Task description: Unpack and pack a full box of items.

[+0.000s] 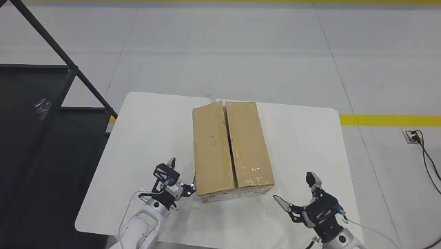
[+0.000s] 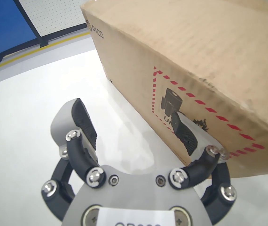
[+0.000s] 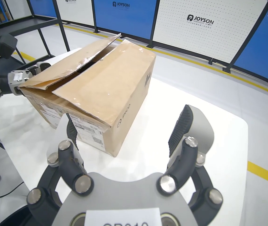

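A brown cardboard box (image 1: 231,147) stands in the middle of the white table (image 1: 303,132), its two top flaps folded down with one flap slightly raised along the centre seam (image 3: 94,55). My left gripper (image 1: 178,175) is open beside the box's near left corner, one finger close against the printed side wall (image 2: 195,90). My right gripper (image 1: 298,194) is open above the table near the box's near right corner, apart from the box (image 3: 96,90). The box's contents are hidden.
A black metal rack (image 1: 41,125) stands close to the table's left side. The table has bare white surface around the box. Blue and white partition panels (image 3: 195,17) line the far side of the room.
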`<state>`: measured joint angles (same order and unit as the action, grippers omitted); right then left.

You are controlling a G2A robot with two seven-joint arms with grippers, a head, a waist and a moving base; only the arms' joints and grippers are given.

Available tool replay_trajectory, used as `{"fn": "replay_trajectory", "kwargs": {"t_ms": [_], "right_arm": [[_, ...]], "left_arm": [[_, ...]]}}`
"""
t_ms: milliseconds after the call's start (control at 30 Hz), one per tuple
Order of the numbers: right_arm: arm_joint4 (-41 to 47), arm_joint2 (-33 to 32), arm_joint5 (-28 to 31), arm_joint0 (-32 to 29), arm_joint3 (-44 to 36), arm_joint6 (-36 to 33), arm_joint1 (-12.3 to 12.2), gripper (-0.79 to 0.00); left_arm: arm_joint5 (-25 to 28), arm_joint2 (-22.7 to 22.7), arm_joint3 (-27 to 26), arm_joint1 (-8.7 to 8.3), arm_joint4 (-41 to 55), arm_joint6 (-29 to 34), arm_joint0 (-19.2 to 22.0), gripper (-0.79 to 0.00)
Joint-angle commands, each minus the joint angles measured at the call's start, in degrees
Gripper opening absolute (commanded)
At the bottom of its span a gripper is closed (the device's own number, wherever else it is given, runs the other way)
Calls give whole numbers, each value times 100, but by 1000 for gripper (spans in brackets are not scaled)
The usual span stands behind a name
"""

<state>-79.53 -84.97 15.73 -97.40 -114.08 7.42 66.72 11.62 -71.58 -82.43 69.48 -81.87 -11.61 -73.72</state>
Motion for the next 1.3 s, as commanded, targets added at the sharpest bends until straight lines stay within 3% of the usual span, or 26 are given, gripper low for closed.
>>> {"fn": "replay_trajectory", "kwargs": {"t_ms": [0, 733, 933, 1267], "right_arm": [[-13, -1, -18, 1, 0, -2, 0, 0], [-201, 48, 157, 83, -68, 25, -8, 0], [-359, 34, 428, 40, -131, 391, -29, 0], [-561, 31, 395, -38, -133, 795, -38, 0]], "left_arm": [[-1, -1, -1, 0, 0, 0, -1, 0], [305, 201, -147, 21, -199, 28, 8, 0], [423, 331, -111, 41, -281, -3, 93, 0], [507, 557, -7, 96, -336, 46, 329, 0]]}}
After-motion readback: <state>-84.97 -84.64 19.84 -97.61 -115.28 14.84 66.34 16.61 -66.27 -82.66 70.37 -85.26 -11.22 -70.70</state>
